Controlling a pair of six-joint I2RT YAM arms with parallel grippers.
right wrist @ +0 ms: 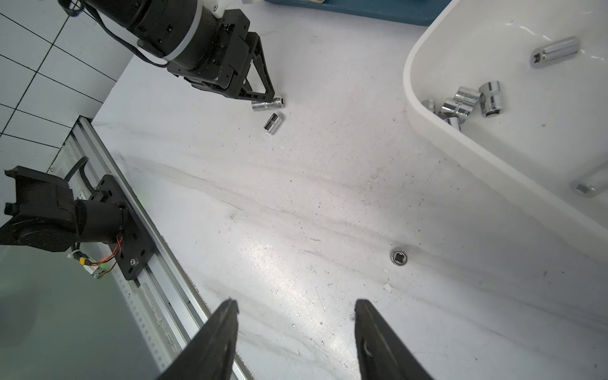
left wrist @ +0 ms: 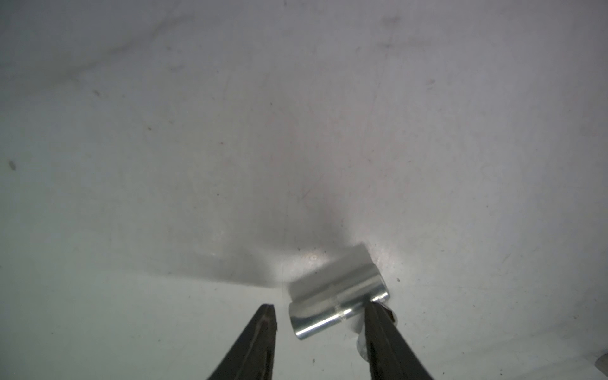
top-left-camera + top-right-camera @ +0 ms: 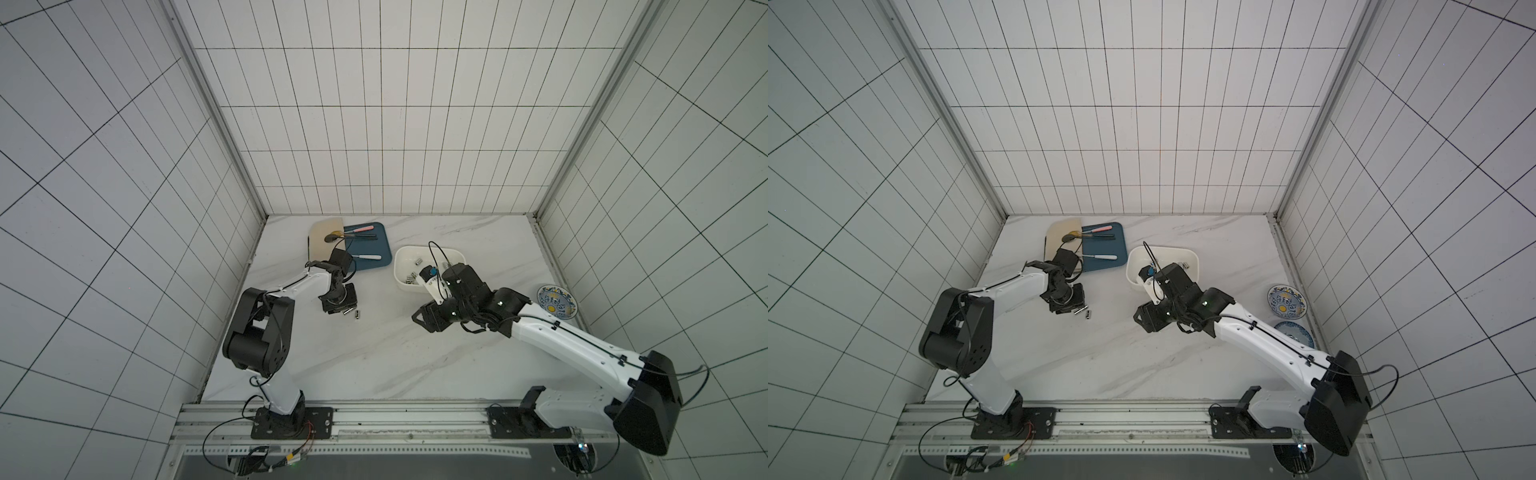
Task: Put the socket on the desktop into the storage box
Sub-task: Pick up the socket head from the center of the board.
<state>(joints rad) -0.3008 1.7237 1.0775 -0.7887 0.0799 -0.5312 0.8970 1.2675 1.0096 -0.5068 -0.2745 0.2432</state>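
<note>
Pickup step: the socket point(image 2: 339, 302) lies on its side on the table point(image 2: 230, 131), well apart from the storage box point(image 1: 493, 161).
I see the left gripper point(image 2: 319, 309) straddling it, jaws apart, touching on one side, nothing clamped. The right gripper point(image 1: 296, 306) hangs empty near the box, jaws apart. Next, I judge: centre, clamp, lift clear.

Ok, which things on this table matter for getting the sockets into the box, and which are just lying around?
Job: white rounded plastic storage box; two chrome sockets lying by the left hand; one upright chrome socket near the box.
Lying about: flat dark-blue tray; blue-and-yellow patterned plate; beige board.
</note>
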